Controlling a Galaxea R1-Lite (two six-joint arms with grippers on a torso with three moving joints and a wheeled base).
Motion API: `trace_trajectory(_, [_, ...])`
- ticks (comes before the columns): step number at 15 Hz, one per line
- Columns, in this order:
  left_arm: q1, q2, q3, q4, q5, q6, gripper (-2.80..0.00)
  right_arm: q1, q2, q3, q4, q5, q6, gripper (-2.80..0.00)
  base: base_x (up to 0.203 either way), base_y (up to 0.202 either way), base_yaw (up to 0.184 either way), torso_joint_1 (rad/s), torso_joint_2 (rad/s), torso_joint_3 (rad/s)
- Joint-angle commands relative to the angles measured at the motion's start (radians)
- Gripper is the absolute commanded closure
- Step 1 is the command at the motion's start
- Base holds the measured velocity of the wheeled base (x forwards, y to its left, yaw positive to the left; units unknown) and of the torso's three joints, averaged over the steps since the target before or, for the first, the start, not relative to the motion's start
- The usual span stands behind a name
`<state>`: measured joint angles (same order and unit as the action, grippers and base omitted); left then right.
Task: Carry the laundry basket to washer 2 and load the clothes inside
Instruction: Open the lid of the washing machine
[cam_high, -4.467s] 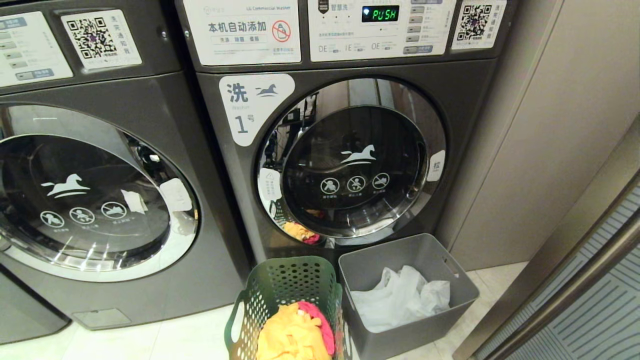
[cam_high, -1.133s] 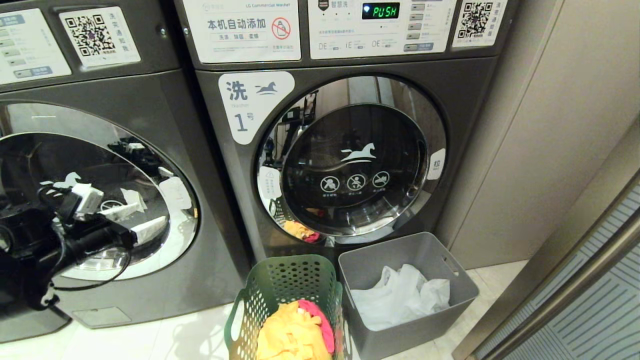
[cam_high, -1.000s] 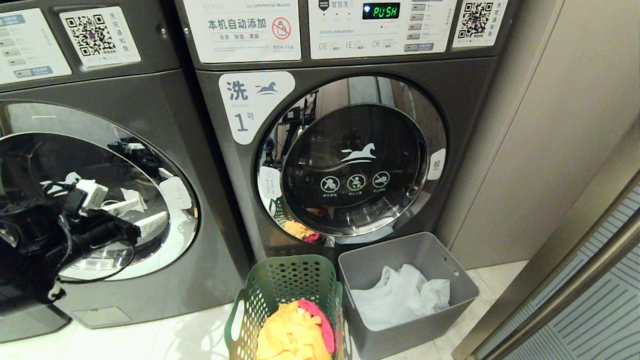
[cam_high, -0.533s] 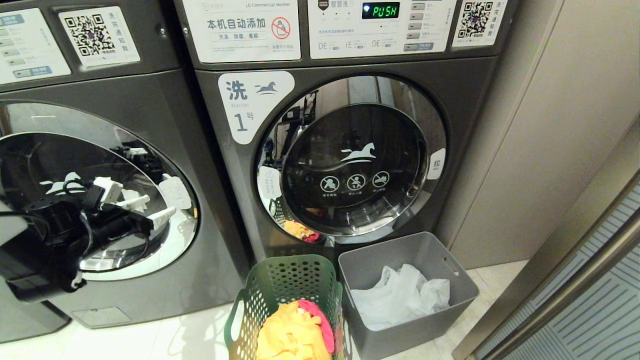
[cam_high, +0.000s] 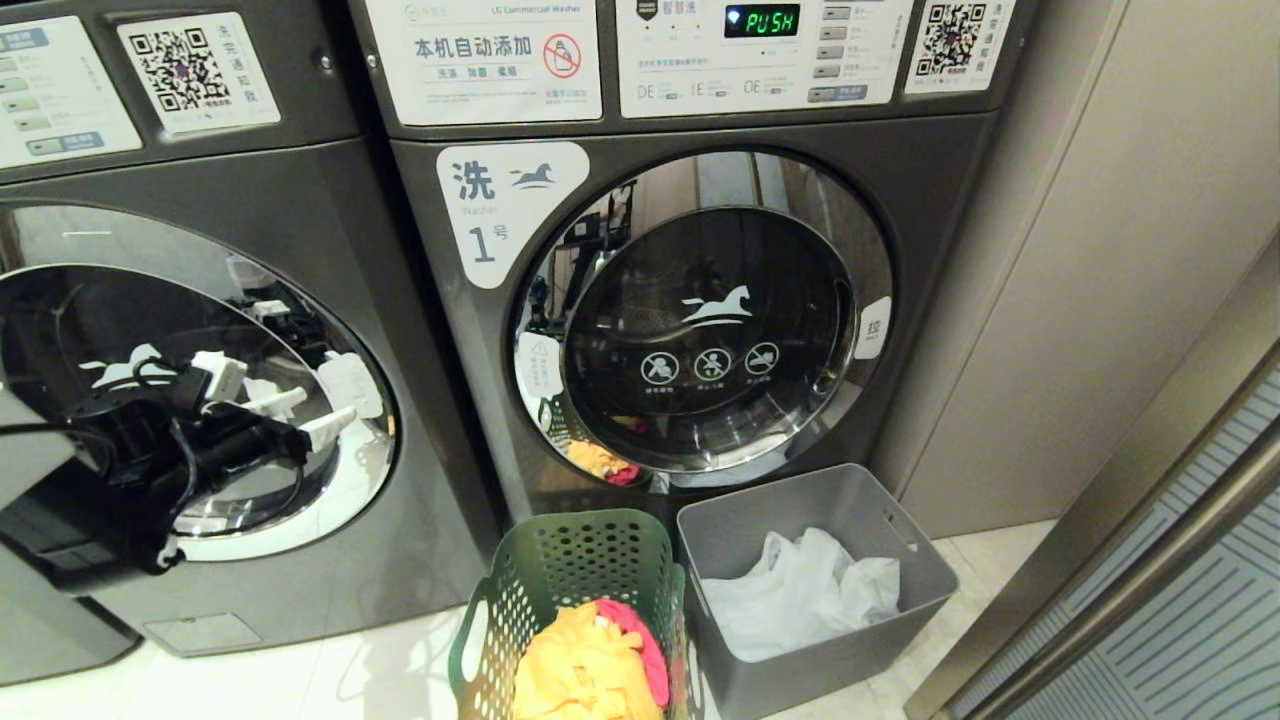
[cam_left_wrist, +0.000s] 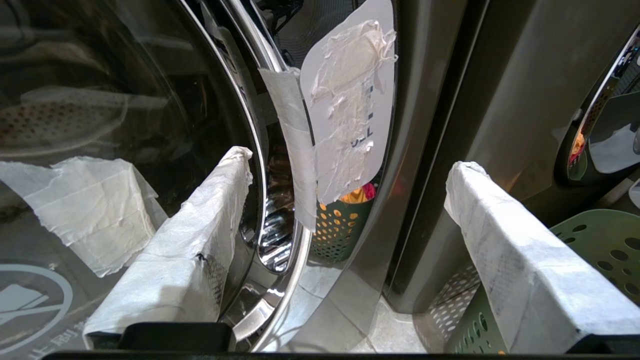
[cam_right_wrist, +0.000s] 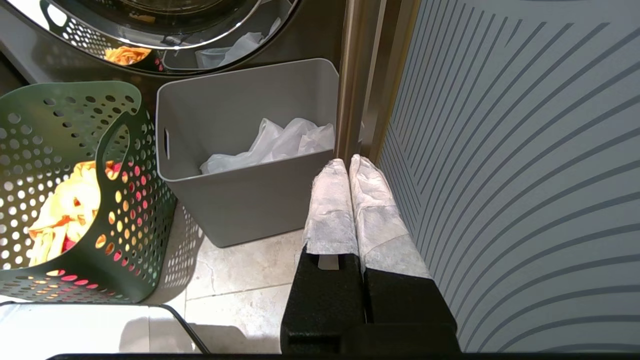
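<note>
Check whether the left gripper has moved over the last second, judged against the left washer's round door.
Yes. The left gripper, fingers open, has shifted rightward across the left washer's door toward the taped white tab at its right rim.

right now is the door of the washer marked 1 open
No, the washer marked 1 has its round glass door shut flush against the front.

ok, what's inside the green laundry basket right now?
The laundry basket holds a bright yellow garment on top with a pink-red one beside it. Anything beneath them is covered, and the basket's near part is out of frame.
</note>
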<state>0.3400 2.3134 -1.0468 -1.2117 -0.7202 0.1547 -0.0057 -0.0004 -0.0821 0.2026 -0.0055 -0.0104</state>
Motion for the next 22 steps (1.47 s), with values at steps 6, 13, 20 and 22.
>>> trace_trajectory(6, [-0.039,0.038,-0.048,-0.002,-0.008,0.0,-2.8,0.001,0.001,0.001,0.001,-0.001,0.0,0.0,0.0,0.0,0.0,0.0,0.0,0.0])
trace_trajectory(13, [-0.061,0.083,-0.105,0.001,0.001,0.004,-2.8,0.0,0.0,0.001,0.001,-0.001,0.0,0.0,0.0,0.0,0.0,0.0,0.0,0.0])
trace_trajectory(20, [-0.059,0.11,-0.154,0.012,-0.101,-0.04,-2.8,0.001,0.0,-0.001,0.001,0.001,0.0,0.0,0.0,0.0,0.0,0.0,0.0,0.0])
trace_trajectory(22, [-0.059,0.12,-0.165,0.012,-0.131,-0.046,-2.8,0.0,0.0,-0.001,0.001,0.0,0.0,0.0,0.0,0.0,0.0,0.0,0.0,0.0])
